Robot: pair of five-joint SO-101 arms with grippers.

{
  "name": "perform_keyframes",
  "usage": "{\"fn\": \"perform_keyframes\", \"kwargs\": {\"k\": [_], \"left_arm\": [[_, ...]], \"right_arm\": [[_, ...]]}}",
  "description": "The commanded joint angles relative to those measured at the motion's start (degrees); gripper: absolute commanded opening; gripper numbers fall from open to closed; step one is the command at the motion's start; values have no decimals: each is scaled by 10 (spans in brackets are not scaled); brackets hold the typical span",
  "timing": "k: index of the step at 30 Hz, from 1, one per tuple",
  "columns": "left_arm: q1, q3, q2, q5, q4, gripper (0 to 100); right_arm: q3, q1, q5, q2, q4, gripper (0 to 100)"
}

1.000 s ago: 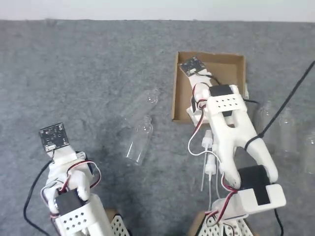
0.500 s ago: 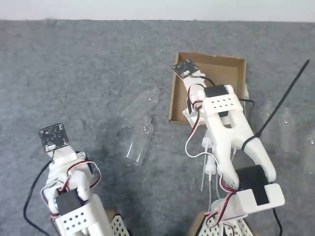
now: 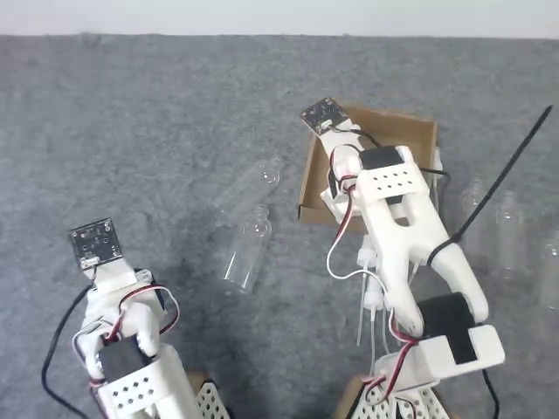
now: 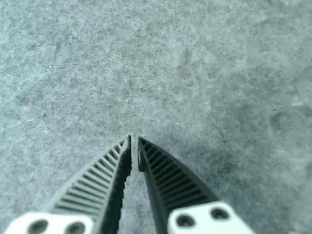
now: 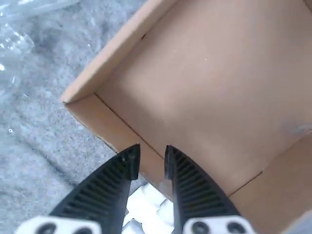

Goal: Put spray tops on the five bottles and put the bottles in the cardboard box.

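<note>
Right gripper [image 5: 148, 156] sits narrow-gapped, holding the cardboard box's [image 3: 421, 124] near wall, and left gripper [image 4: 134, 144] is parked near-shut over the mat [image 3: 131, 131], probably because two capless bottles [image 3: 247, 253] lie just left of the box, spray tops [image 3: 371, 262] loose by the right arm.

Two bottles [image 3: 245, 251] are laid at eight o'clock of the cardboard box [image 3: 410, 131]; more bottles [image 3: 509, 229] are found at four, spray tops [image 3: 374, 298] at six.

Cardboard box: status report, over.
Left gripper shut, empty. Right gripper holding near wall of cardboard box. No bottle seen inside; two bottles lie capless beside it.
</note>
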State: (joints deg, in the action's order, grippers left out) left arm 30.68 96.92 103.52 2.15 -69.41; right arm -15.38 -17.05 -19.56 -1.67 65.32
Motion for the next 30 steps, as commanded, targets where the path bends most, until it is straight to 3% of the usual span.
{"fn": "perform_keyframes", "kwargs": {"k": [1,12,21,30], "left_arm": [[3,-4,9,-3,-2,16],[3,-4,9,-3,-2,16],[3,-4,9,-3,-2,16],[3,-4,9,-3,-2,16]], "right_arm": [[75,7,-3,29,26,64],[131,11,83,25,22,64],[136,-4,86,-85,1,63],[101,-54,82,-97,20,60]]}}
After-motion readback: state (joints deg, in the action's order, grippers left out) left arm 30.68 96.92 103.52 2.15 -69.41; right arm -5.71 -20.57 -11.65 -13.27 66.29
